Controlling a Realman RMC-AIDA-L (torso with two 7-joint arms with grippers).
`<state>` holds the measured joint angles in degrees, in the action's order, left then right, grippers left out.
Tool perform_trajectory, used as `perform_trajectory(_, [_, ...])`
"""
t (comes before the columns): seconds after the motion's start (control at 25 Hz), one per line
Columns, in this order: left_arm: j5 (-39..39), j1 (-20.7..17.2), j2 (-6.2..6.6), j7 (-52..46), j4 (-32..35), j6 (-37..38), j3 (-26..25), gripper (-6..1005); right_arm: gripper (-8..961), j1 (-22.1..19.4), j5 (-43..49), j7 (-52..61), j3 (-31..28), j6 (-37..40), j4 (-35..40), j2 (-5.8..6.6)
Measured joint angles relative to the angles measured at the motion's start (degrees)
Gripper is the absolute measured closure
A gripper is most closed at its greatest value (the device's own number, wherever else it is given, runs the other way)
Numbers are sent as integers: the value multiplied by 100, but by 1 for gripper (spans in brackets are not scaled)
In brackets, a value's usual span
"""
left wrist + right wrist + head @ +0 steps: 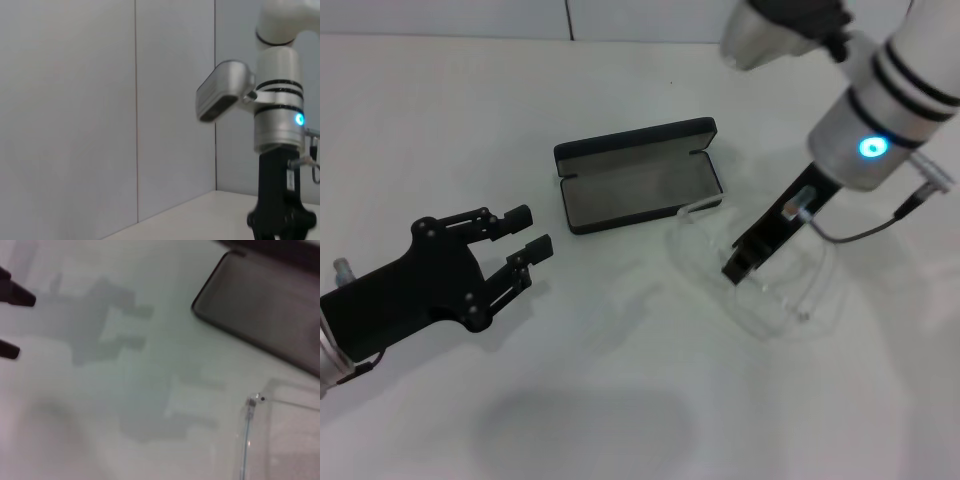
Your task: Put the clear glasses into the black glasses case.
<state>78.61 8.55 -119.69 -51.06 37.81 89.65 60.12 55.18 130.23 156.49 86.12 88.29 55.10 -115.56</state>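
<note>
While open, the matte black glasses case (pixel 638 175) shows smooth grey lining.

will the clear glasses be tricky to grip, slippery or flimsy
Probably. The clear glasses look glossy, so likely slick under the right pincer lowered over them. Their thin arms probably flex when pinched. They seem light and might slide on the smooth table if nudged.
</note>
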Motion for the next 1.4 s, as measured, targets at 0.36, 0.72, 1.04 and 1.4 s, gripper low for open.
perform_trajectory(0.36, [-258, 79, 13, -30, 32, 13, 0, 660, 896, -1340, -565, -783, -1192, 416, 1917, 0])
perform_trajectory(0.72, [-518, 358, 7, -194, 69, 36, 0, 678, 899, -2426, -3191, -3335, -2688, 1084, 1502, 15])
perform_trajectory(1.04, [-616, 631, 3, -849, 585, 144, 35, 729, 899, -2533, -3983, -5545, -3522, 2210, -688, 149])
perform_trajectory(1.4, [-1115, 1034, -5, -1367, 1413, 337, 369, 795, 900, -2698, -3440, -7704, -3154, 2329, -1301, 42])
